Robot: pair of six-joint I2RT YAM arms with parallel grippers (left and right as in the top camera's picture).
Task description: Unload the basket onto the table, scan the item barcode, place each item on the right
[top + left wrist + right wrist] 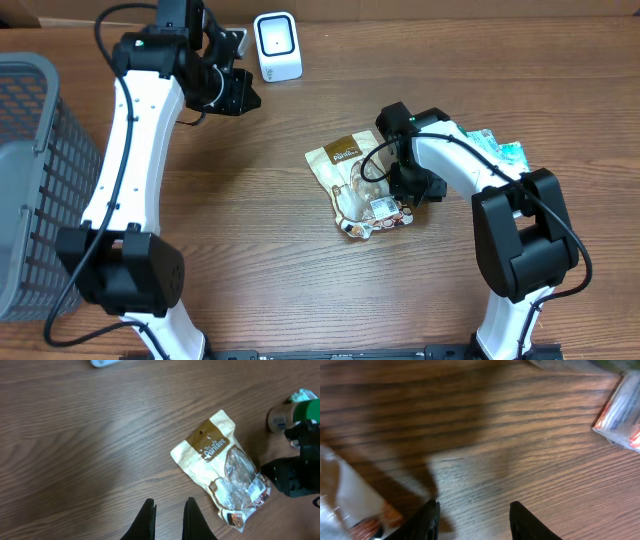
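Observation:
A tan-and-clear snack bag [355, 180] lies flat on the wooden table, with its brown label end toward the back; the left wrist view shows the snack bag [225, 470] too. A white barcode scanner [277, 45] stands at the back. My right gripper [412, 195] is low at the bag's right edge. In its own view the right gripper [475, 507] is open over bare wood, and the bag [340, 500] is just left of its left finger. My left gripper [245, 98] hovers by the scanner, and in the left wrist view this gripper [170, 505] is shut and empty.
A grey mesh basket [30, 180] stands at the table's left edge. A green packet [497, 150] lies just behind the right forearm. A silver-and-red packet [620, 415] shows at the upper right of the right wrist view.

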